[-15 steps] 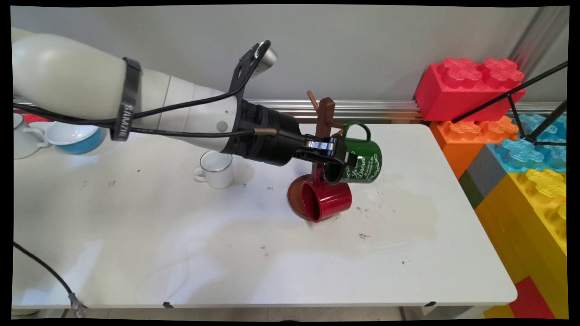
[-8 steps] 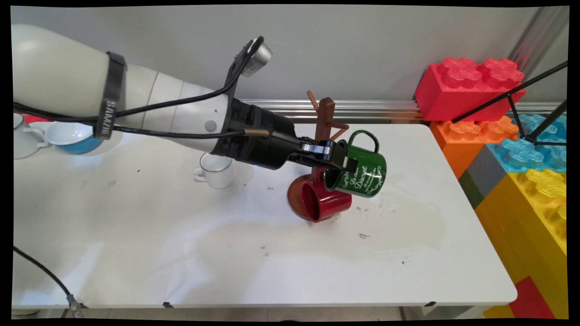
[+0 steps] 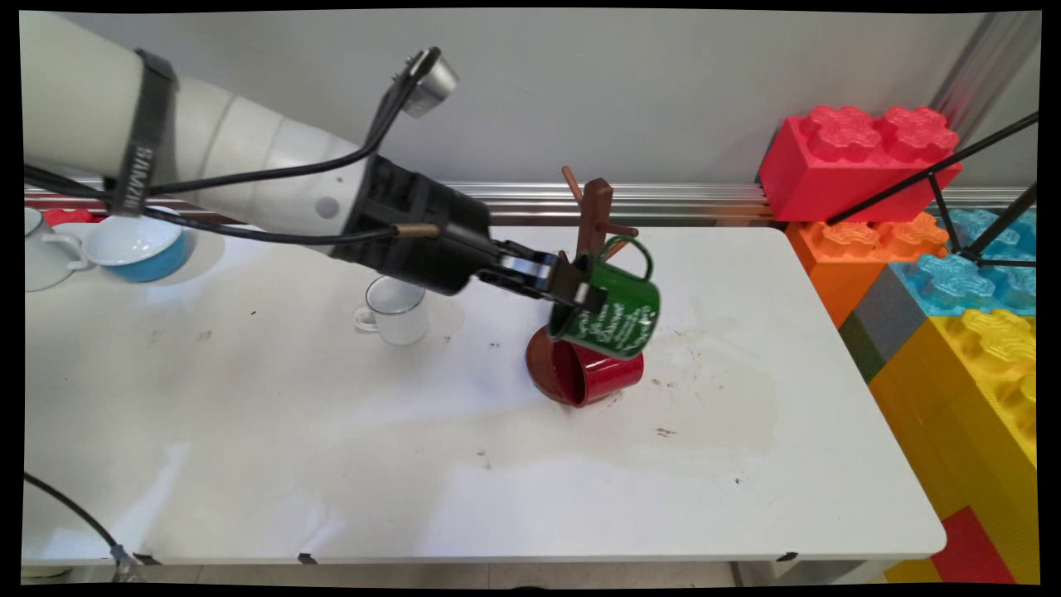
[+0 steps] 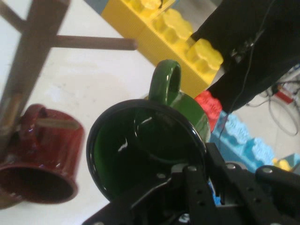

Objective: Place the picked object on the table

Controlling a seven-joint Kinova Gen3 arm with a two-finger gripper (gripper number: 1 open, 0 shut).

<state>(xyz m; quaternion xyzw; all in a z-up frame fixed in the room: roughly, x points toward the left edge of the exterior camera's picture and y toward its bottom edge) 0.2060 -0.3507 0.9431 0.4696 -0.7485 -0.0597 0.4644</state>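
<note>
My gripper [image 3: 578, 292] is shut on the rim of a green mug [image 3: 613, 315] with white lettering, holding it tilted in the air beside the brown wooden mug tree [image 3: 590, 215]. The mug's handle [image 3: 630, 253] points up, near a peg of the tree but apart from it. In the hand view the green mug [image 4: 145, 150] opens toward the camera, its handle [image 4: 164, 82] below a bare peg [image 4: 93, 43]. A red mug [image 3: 598, 375] hangs low on the tree, over its round base; in the hand view the red mug [image 4: 40, 159] is at the left.
A white mug [image 3: 396, 311] stands on the table [image 3: 414, 464] behind the arm. A blue-and-white bowl [image 3: 141, 247] and another white cup [image 3: 46, 259] sit at the far left. Big toy bricks [image 3: 937, 249] are stacked along the table's right side.
The gripper has drawn back to the left with the green mug, carrying it from the right of the tree to in front of it, above the red mug, and tilting it more.
</note>
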